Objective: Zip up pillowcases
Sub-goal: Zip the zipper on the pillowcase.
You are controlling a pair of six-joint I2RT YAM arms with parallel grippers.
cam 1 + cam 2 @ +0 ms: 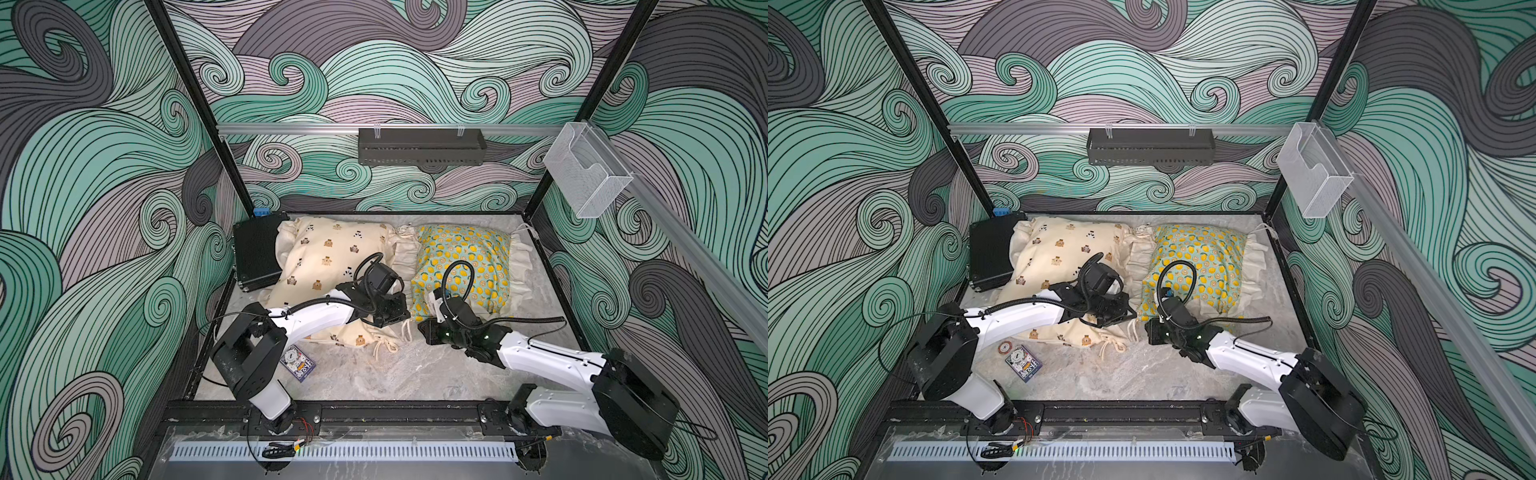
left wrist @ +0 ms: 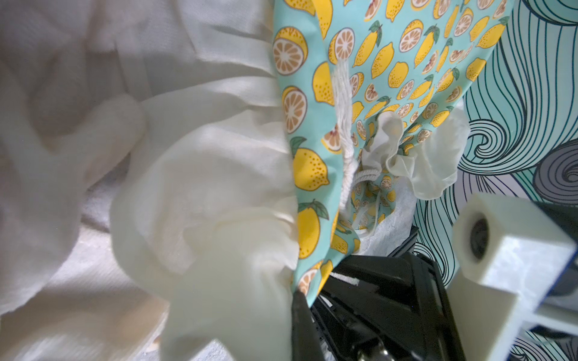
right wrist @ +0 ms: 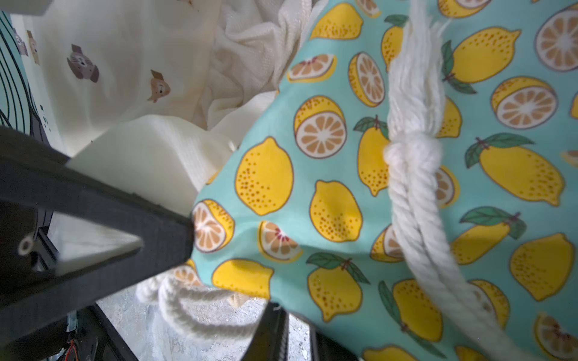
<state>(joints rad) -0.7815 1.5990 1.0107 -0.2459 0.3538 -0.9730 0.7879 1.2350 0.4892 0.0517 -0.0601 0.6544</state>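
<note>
The front middle of the surface (image 1: 415, 374) is bare — a wide gap between the left arm (image 1: 316, 318) and the right arm (image 1: 548, 357). The back is full: the bear pillowcase (image 1: 320, 257) and the lemon pillowcase (image 1: 469, 257) lie side by side, frills touching. A black box (image 1: 255, 257) fills the back left corner. A card pack (image 1: 297, 360) lies near the left arm. A thin bare strip runs along the lemon pillowcase's right side.

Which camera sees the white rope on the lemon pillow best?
Right wrist view: the rope and its knot are big and sharp. The left wrist view shows it smaller. Both top views: too small to tell.
</note>
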